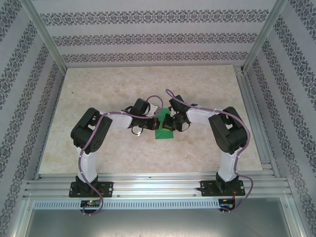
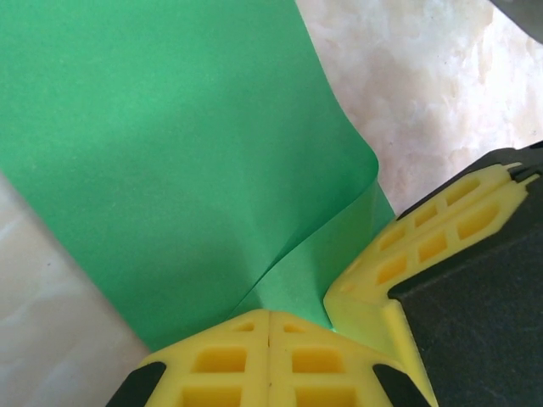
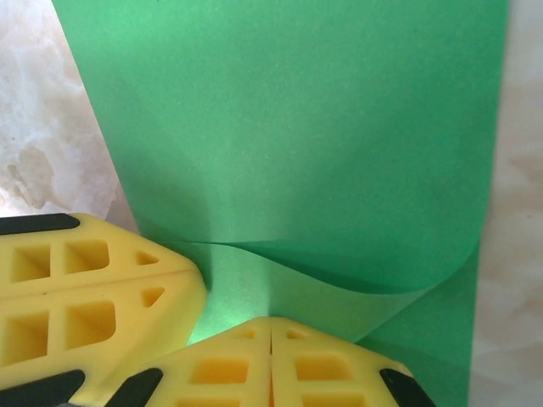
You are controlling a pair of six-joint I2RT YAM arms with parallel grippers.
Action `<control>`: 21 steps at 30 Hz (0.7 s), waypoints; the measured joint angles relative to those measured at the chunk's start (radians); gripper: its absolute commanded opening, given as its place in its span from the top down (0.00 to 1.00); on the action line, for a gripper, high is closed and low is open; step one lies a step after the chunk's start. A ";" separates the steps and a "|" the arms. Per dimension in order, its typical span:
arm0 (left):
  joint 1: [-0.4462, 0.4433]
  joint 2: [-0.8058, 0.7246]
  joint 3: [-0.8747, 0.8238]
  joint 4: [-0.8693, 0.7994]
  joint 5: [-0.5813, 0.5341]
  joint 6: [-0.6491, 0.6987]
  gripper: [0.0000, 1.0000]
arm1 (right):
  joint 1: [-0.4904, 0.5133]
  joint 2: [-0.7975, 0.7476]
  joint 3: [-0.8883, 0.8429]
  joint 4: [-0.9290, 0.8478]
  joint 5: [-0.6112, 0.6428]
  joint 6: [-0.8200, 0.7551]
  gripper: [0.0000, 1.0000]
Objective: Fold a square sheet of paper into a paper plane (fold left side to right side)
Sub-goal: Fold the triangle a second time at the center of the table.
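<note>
Patterned wallpaper walls (image 1: 158,34), pale marbled table (image 1: 105,157). Both arms bend inward and meet mid-table. Square sheet of paper (image 1: 163,132), bright green, lies under them near the centre, one side curled up off the surface. Left gripper (image 2: 270,326): yellow fingers pressed together, pinching the paper's lifted edge. Right gripper (image 3: 271,332): likewise closed on the same raised fold, just beside the left one, fingers nearly touching.
</note>
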 measured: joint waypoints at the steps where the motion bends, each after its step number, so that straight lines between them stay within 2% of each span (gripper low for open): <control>1: -0.003 0.000 0.000 0.001 -0.004 0.002 1.00 | -0.002 0.000 0.002 -0.003 0.005 -0.007 0.93; 9: -0.009 0.000 0.000 0.009 -0.022 0.007 1.00 | -0.052 -0.005 0.002 -0.024 0.013 -0.062 0.92; 15: -0.010 0.000 0.000 0.011 -0.026 0.007 1.00 | -0.127 -0.070 -0.015 -0.098 0.097 -0.095 0.91; 21: -0.010 0.000 0.000 0.011 -0.026 0.007 1.00 | -0.076 -0.103 -0.011 -0.081 0.082 -0.077 0.91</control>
